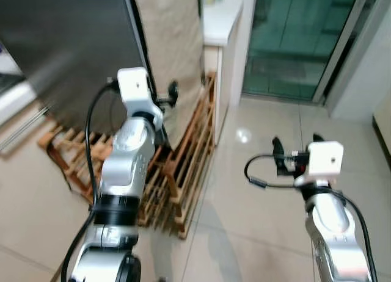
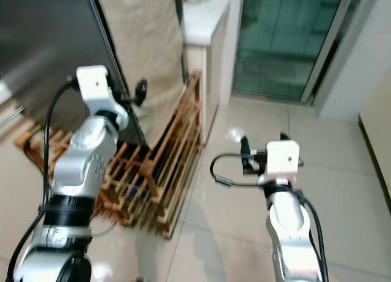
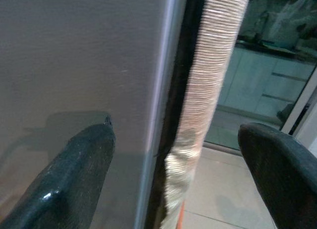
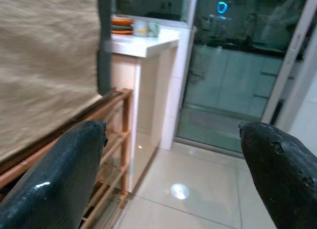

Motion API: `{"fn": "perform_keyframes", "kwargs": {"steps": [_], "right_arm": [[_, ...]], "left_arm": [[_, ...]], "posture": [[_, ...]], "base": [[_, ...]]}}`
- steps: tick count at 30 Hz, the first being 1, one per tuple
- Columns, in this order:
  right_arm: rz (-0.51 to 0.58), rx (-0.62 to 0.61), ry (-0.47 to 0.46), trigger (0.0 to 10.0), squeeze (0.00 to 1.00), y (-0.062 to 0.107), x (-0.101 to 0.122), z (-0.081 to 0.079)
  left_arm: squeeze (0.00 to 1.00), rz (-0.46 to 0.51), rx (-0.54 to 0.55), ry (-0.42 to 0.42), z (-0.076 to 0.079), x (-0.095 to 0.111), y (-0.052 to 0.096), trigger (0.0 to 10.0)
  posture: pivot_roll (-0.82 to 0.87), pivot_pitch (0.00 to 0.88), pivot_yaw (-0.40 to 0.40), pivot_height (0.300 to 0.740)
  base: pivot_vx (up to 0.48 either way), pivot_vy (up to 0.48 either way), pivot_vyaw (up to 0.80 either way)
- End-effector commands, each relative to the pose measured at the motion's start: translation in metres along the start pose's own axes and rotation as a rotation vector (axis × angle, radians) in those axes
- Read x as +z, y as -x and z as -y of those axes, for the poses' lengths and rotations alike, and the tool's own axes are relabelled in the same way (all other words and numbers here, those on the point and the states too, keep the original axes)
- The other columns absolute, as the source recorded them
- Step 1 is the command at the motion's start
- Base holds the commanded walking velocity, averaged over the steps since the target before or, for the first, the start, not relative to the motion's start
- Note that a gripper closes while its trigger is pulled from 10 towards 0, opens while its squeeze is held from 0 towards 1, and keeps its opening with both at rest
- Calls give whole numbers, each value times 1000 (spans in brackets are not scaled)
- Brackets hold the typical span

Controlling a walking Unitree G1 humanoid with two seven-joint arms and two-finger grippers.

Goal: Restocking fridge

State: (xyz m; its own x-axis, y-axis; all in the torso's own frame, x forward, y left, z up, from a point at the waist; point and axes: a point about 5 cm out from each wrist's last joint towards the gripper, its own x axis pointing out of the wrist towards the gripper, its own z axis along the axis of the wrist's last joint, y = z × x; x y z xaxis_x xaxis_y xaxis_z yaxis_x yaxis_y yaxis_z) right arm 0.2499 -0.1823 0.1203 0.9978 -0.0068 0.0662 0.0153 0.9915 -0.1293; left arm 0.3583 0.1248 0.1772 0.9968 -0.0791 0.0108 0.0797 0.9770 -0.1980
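My left gripper [image 3: 176,179] is spread wide, straddling the fridge [image 3: 74,65] door's vertical edge without touching. My right gripper [image 4: 173,174] is spread too, empty, well apart over floor [image 1: 263,215].

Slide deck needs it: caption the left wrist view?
Open left gripper straddling the grey fridge door edge beside beige cloth.

We see a dark grey fridge [image 1: 67,44] far left, beige woven cloth [image 1: 171,44] beside it, a brown wooden pallet [image 1: 183,166], cream floor tiles [image 1: 256,215], and green-tinted glass doors [image 1: 299,38].
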Motion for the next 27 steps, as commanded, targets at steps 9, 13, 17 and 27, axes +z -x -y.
{"fn": "perform_keyframes", "kwargs": {"steps": [9, 13, 17, 27], "right_arm": [[-4, -11, -2, 10000, 0, 6, 0, 0], [-13, -14, -3, 10000, 0, 10, -2, -1], [-20, -22, 1, 10000, 0, 13, -3, 2], [-29, -36, 8, 10000, 0, 18, -3, 5]], "left_arm": [[0, 28, 4, 11, 7, 19, -26, 10000], [0, 25, -6, 11, 9, 21, -33, 10000], [0, 2, 5, 17, 7, 18, -37, 10000], [0, 3, -28, 55, 17, 17, -42, 10000]], "posture": [[-118, 0, 109, 740], [-128, 0, 118, 740], [-140, 0, 125, 740], [-157, 0, 129, 740]], "base": [[0, 0, 0], [0, 0, 0], [0, 0, 0], [0, 0, 0]]}}
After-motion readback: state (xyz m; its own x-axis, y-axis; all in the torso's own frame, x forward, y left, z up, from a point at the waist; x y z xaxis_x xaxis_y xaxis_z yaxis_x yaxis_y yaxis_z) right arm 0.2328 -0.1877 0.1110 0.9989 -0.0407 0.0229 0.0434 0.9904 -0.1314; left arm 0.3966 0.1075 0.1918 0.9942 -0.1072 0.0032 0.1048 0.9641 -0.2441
